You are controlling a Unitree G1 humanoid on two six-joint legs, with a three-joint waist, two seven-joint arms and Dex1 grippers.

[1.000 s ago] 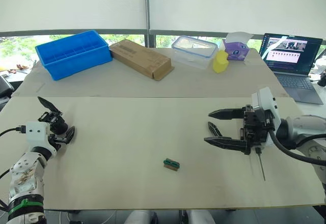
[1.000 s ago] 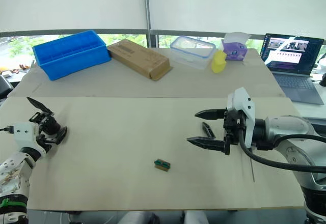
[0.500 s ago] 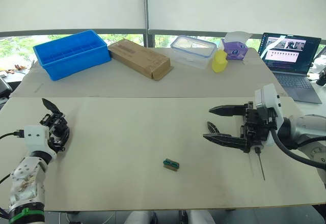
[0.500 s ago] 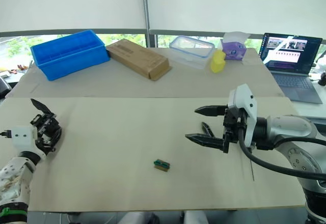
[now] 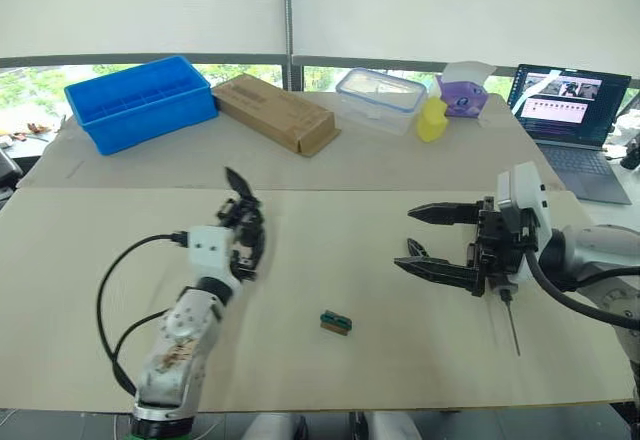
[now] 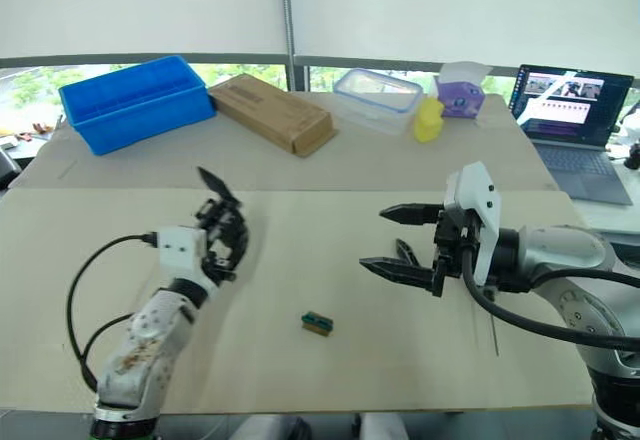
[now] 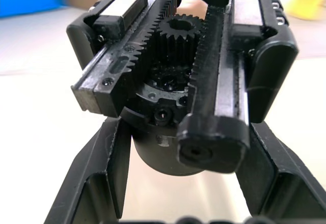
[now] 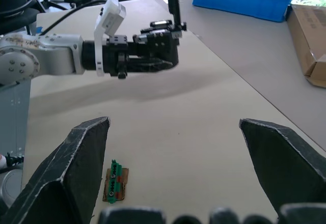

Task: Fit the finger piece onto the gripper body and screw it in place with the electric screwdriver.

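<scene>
Beige bench (image 5: 320, 380) is carrying the work, with the green block (image 5: 336, 323) lying near its middle. Left of the block, the left pincer (image 5: 243, 235) is clamping the gripper body (image 7: 173, 107), whose single finger is pointing up and away toward the blue bin (image 5: 140, 103). Right of the block, the right pincer (image 5: 430, 243) is hanging wide open, touching nothing. The finger piece (image 5: 414, 250) is lying on the bench below it, long axis running toward the bin. The screwdriver's bit (image 5: 511, 327) is pointing at the bench's near edge.
</scene>
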